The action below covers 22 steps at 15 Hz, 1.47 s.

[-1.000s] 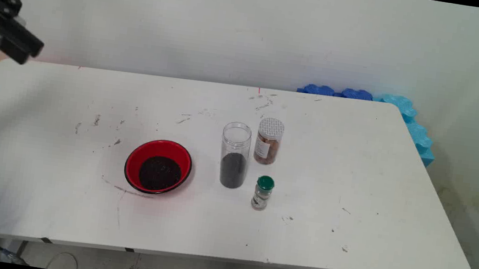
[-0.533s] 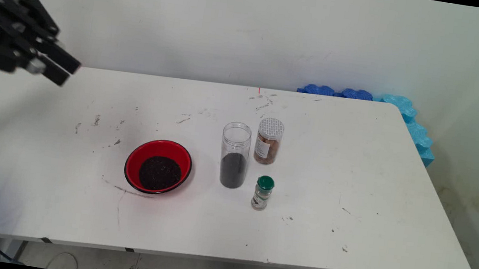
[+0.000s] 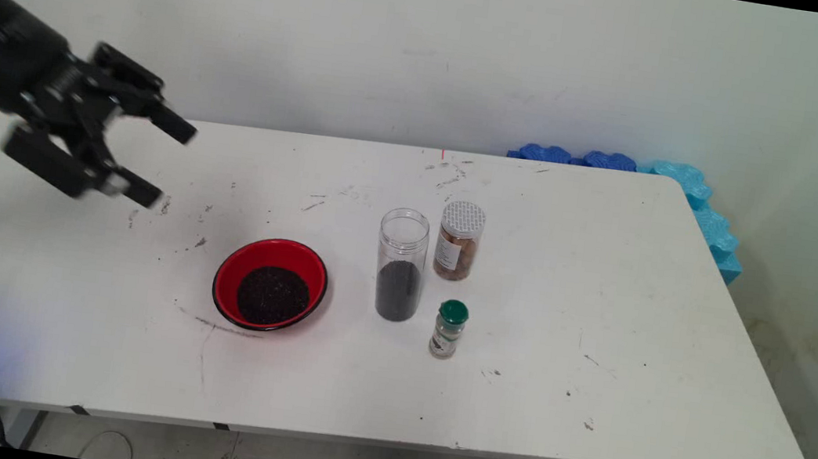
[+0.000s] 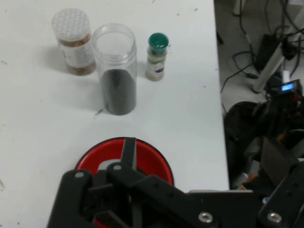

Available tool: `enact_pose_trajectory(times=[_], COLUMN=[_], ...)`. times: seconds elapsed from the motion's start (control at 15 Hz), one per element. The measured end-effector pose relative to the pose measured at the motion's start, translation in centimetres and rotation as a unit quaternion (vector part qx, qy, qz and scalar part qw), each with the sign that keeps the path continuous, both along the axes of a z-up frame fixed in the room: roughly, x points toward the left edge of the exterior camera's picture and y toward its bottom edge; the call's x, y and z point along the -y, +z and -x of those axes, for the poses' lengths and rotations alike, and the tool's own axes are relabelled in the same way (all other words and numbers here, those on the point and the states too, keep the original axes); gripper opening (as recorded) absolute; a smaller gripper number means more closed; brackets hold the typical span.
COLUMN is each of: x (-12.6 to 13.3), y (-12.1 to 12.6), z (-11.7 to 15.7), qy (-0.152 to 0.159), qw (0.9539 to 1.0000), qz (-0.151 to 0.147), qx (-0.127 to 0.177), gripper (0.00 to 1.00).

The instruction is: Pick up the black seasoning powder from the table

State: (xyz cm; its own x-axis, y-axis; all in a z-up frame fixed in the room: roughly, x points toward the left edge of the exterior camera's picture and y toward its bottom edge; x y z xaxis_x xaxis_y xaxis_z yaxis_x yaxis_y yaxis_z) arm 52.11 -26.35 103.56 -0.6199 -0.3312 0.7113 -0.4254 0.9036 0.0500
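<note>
White tabletop (image 3: 605, 303): hand (image 3: 157, 161) spread apart, empty, hovering above the left side, nearest the red bowl (image 3: 270, 284); jar (image 3: 400, 264) beyond.

No legible txt; labels on brown jar (image 3: 458, 245) & spice bottle (image 3: 447, 334) unreadable.

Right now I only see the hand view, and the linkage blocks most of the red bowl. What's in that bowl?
Observer: In the main view, the red bowl holds a dark granular heap.
Operator: Is the pincer open?
Observer: Yes. The pincer is open and empty, with its fingers spread wide.
Operator: Is there anything outside my frame?
Observer: Blue foam pieces sit at the far right corner of the table, against the wall.
</note>
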Motion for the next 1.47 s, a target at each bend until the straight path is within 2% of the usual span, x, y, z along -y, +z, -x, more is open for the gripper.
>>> enact_pose_trajectory(times=[0.4,0.53,0.93,1.2,1.47], x=[1.8,2.3,5.5,7.5,8.8], y=[-7.2,-8.9,-15.0,-17.9,-19.8], z=[2.5,3.4,6.4,8.3,9.7], qy=[0.025,0.029,0.046,0.052,0.053], qw=[0.9996,0.9994,0.9984,0.9974,0.9966], qz=[0.013,0.013,0.015,0.007,0.001], qx=[-0.007,-0.012,-0.029,-0.049,-0.063], gripper=[1.0,1.0,1.0,1.0,1.0])
